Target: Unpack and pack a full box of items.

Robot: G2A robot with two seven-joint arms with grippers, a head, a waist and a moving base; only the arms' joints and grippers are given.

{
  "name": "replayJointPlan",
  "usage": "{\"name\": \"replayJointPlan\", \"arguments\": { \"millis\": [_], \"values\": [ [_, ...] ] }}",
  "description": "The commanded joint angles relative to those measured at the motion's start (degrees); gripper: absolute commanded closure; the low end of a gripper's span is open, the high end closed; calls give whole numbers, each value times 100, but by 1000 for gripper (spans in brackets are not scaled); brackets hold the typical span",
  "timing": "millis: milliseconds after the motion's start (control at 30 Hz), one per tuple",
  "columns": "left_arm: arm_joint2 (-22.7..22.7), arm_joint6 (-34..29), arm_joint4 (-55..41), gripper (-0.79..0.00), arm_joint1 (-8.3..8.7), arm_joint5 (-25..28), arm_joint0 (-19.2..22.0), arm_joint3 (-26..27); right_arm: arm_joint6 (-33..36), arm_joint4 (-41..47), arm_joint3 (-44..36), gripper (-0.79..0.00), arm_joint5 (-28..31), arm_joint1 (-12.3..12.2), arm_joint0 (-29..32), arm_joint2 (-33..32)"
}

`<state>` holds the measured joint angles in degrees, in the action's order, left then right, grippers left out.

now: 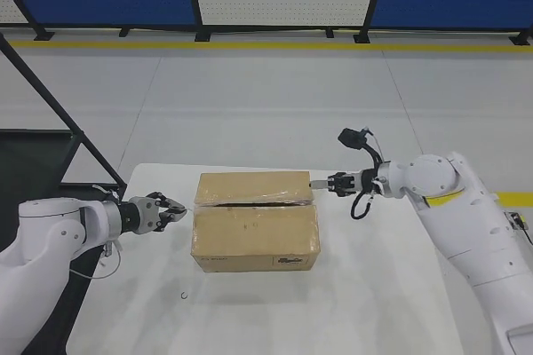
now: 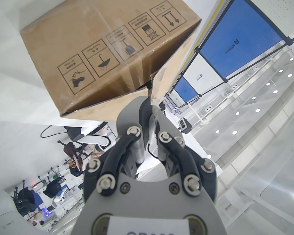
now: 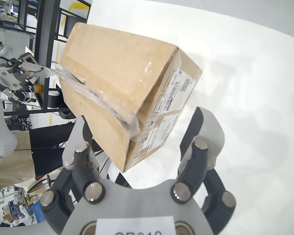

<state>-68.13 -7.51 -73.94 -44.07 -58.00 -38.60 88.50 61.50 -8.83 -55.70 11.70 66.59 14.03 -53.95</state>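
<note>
One cardboard box (image 1: 255,220) sits centred on the table (image 1: 373,293) in your top view, long axis left to right. Your left wrist view: left gripper (image 2: 148,105) pinched shut at one box end. Your right wrist view: right gripper (image 3: 142,128) spread wide, empty, at the other end; clear tape (image 3: 105,103) stretches from the seam into the left gripper's fingers.

Left gripper (image 2: 149,105) pinched on tape at one end of the cardboard box (image 2: 107,42).
Its fingertips are pressed together on a bit of clear tape (image 2: 154,118), just off the box end, where the flaps meet and a dark gap shows. The box face turned toward the gripper carries a row of five printed handling symbols.
</note>
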Motion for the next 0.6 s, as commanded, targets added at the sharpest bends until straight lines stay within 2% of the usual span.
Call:
{"name": "replayJointPlan", "arguments": {
  "millis": [0,167,433,567],
  "values": [
    [11,-3,-26,0,5,0,4,-2,-314,-5,-211,-785,197,-33,99,-122],
    [64,-187,-189,0,39,0,30,-30,-666,180,-856,-785,542,-134,493,-443],
    [238,-455,-285,0,176,0,71,-65,-41,770,-1427,-785,1202,-205,875,-537],
    [358,-664,-323,0,253,0,109,-70,-276,702,-1515,-785,1517,-186,905,-467]
  ]
}}
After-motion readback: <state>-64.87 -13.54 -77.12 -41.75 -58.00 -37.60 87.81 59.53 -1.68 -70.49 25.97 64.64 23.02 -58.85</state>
